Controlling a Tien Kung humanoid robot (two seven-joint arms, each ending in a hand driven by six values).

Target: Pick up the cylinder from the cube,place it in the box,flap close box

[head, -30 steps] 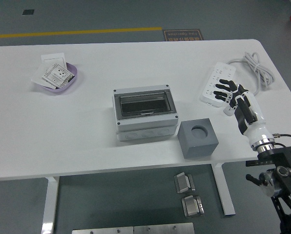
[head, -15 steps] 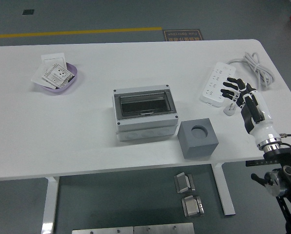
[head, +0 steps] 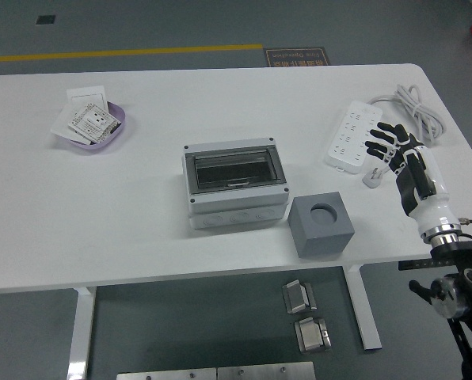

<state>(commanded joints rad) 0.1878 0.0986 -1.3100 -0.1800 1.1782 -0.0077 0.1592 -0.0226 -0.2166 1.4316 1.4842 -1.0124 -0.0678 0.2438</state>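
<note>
One risk stands out: the cube point(head: 321, 226) shows an empty round socket and no cylinder is visible, so nothing offers itself to lift; the box point(head: 235, 184) already looks shut; right hand point(head: 400, 153), fingers spread, holds nothing, hovering beside the power strip point(head: 352, 136) over the counter point(head: 141, 222).

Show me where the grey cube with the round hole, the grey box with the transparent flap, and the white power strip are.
grey cube with a round hole point(head: 321, 226), head view, on its top face beside the hole.
grey box with a transparent flap point(head: 234, 170), head view, on the flap.
white power strip point(head: 348, 141), head view, on its socket face.
</note>
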